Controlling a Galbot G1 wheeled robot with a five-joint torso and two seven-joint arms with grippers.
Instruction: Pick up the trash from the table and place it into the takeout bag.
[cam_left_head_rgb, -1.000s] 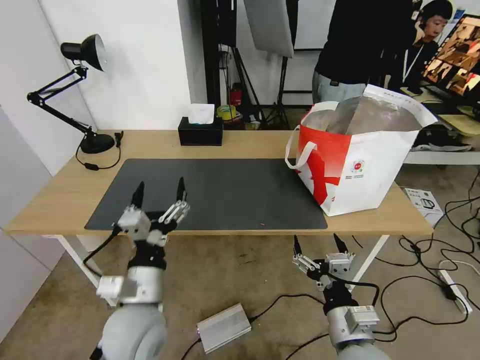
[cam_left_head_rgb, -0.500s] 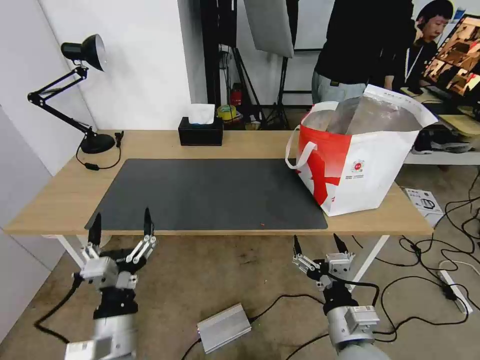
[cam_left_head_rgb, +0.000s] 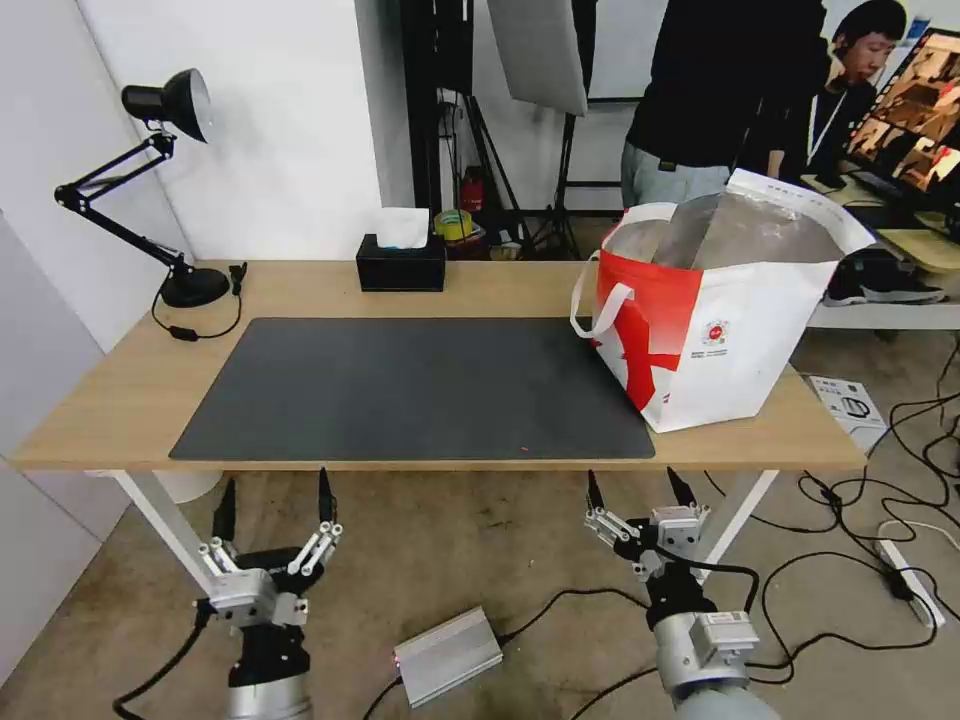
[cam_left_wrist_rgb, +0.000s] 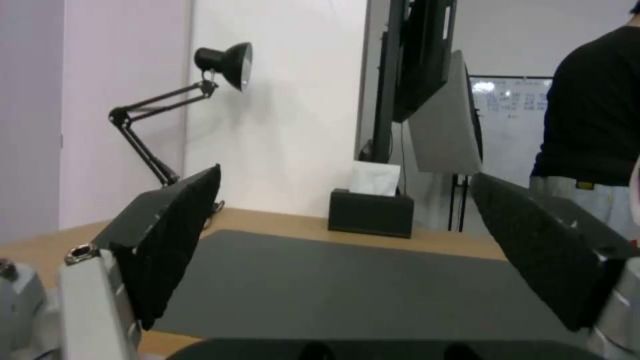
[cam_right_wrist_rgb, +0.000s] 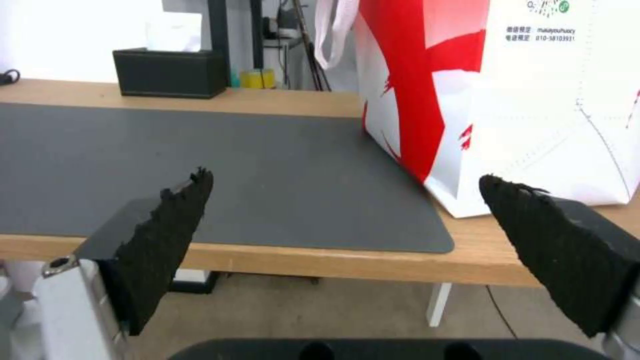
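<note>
The left gripper (cam_left_head_rgb: 273, 493) is held higher than the table (cam_left_head_rgb: 120, 400) top, in front of the near edge over the floor, its two black fingers (cam_left_head_rgb: 325, 495) spread wide apart and pointing up, with nothing between them. In the left wrist view the same gripper (cam_left_wrist_rgb: 347, 235) looks across the table just above its surface: the mat (cam_left_wrist_rgb: 347, 285) lies ahead between the spread fingers, the tissue box (cam_left_wrist_rgb: 371, 212) stands beyond it, and the lamp (cam_left_wrist_rgb: 227, 62) rises beyond the left finger. The right gripper (cam_left_head_rgb: 640, 488) is also held higher than the table top, in front of the edge, to the right of the left one and well apart from it, fingers likewise wide apart and holding nothing. The bag (cam_left_head_rgb: 715, 320) stands upright on the table beyond and to the right of the right gripper, its foil-lined mouth open, one corner resting on the right end of the mat (cam_left_head_rgb: 420, 385), a white loop handle hanging on the side toward the left gripper. In the right wrist view the gripper (cam_right_wrist_rgb: 347, 185) faces the table edge, the bag (cam_right_wrist_rgb: 507, 95) ahead and toward its right finger, the mat (cam_right_wrist_rgb: 200, 165) ahead of the left finger, the tissue box (cam_right_wrist_rgb: 170, 72) far beyond. A tiny red speck (cam_left_head_rgb: 527, 449) lies on the mat near its front edge, ahead of the gap between the two grippers.
</note>
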